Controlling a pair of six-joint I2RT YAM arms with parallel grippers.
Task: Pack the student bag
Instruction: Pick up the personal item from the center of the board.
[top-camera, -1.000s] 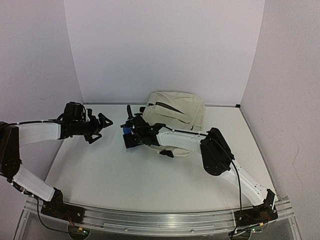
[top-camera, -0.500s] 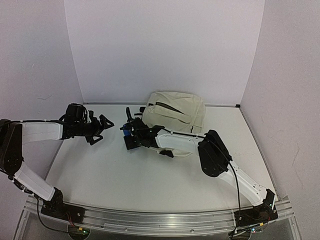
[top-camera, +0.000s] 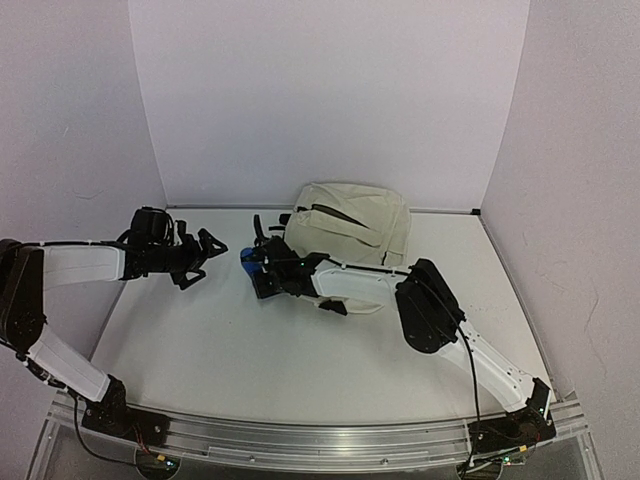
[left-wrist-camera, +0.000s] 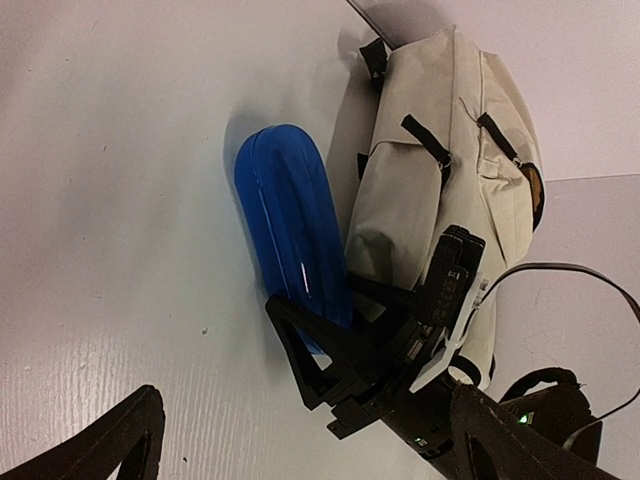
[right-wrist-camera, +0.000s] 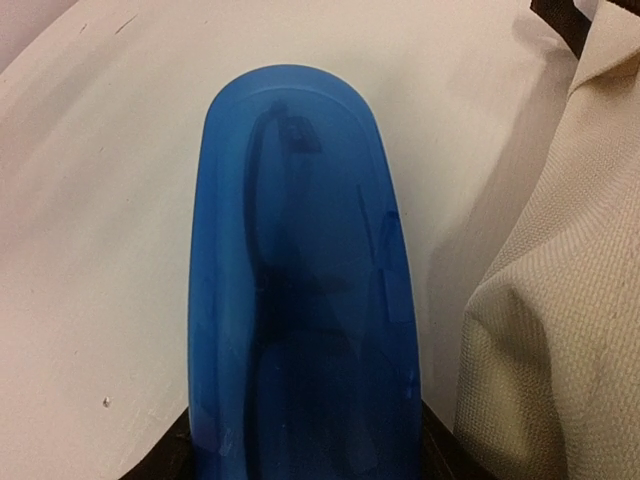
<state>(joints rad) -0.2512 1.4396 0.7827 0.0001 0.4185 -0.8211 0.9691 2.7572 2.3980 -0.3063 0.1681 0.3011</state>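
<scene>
1. The right pincer (top-camera: 256, 266) has crept a little toward the left arm's side since a second ago. More of the blue case (top-camera: 246, 256) now pokes out beyond its tips.
2. Its jaws have narrowed over that second and now stand part-way open, one on each side of the case.
3. In the right wrist view the dark fingers (right-wrist-camera: 158, 468) sit right against the long edges of the case (right-wrist-camera: 300, 280), at the end nearest the camera. Whether they actually press on it cannot be told.
4. The case is a translucent, rounded blue shell lying flat on the white table (top-camera: 200, 340). Its free end points away from the wrist.
5. The student bag (top-camera: 352, 220) lies just beside the right pincer, on its right flank and behind it toward the back wall. It has not shifted.
6. Up close, the bag's cream fabric (right-wrist-camera: 560, 320) runs just beside the case's right edge. Whether the two touch cannot be told.
7. The left wrist view shows the case (left-wrist-camera: 292, 225) alongside the bag (left-wrist-camera: 440, 190), with the black jaws straddling the case's near end.
8. The left pincer (top-camera: 208, 246) has edged nearer. It hangs above the table on the far side of the case from the bag, jaws spread wide and holding nothing.
</scene>
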